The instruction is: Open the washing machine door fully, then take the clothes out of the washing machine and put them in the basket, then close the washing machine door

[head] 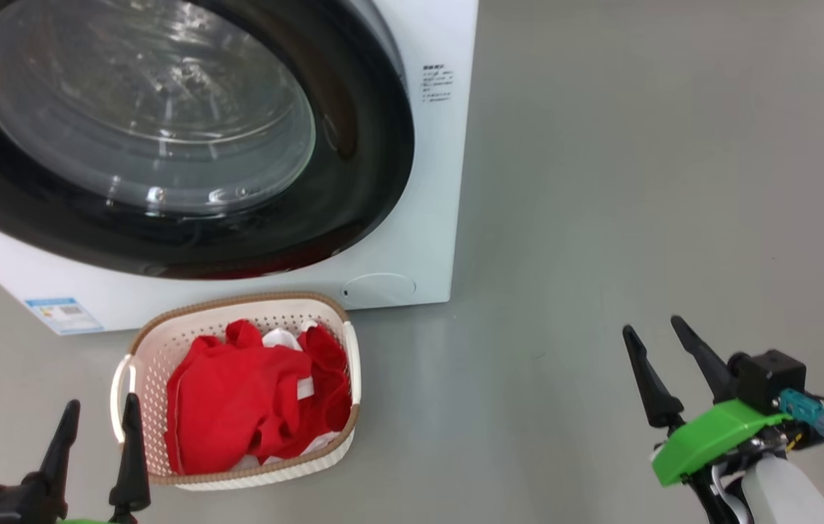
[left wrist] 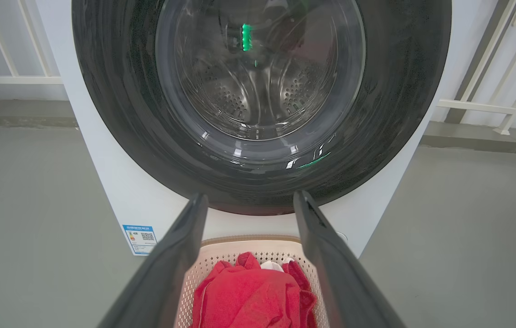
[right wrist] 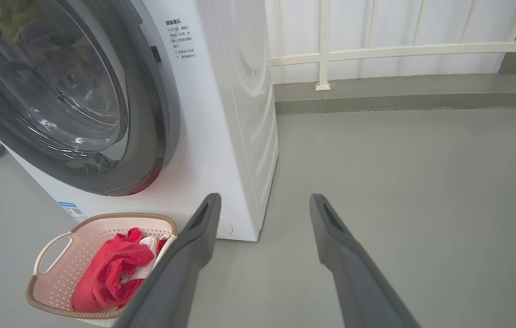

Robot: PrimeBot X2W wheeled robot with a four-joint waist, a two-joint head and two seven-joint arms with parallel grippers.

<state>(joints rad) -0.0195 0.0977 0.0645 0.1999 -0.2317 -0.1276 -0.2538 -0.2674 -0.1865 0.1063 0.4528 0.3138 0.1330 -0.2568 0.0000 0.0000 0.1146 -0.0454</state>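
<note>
- Since the washing machine door [head: 164, 131] lies flat against the washing machine [head: 434, 182] and the clothes [head: 252, 400] sit in the basket [head: 237, 300], the closing step is judged to be the one in hand, and it appears done or nearly done.
- Head view, layout: the basket stands on the grey floor [head: 638, 182] just near of the machine front, below the door's lower edge and left of the round flap [head: 379, 286]. A blue label [head: 62, 313] marks the front's lower left corner.
- Head view, grippers: the left gripper [head: 103, 402] hovers at the near left, just beside the basket's left handle, with its fingers spread wide and nothing between them. The right gripper [head: 651, 324] hovers at the near right, well apart from basket and machine, equally wide and empty.
- Left wrist view: the left fingers [left wrist: 171, 264] frame the basket's far rim and the red cloth. Through the window, the perforated drum [left wrist: 258, 95] appears empty.
- Right wrist view: the door rim meets the front panel with no visible gap along its right edge. Latch engagement cannot be confirmed. A white railing [right wrist: 404, 48] runs far behind the machine.
- Appearance: the door has a glossy black rim and a bulging clear window. The clothes are bright red with white trim, crumpled, and fill most of the basket.
- Next move: if the latch has not caught, a firm push on the door rim is required. Otherwise, keep both arms clear.
</note>
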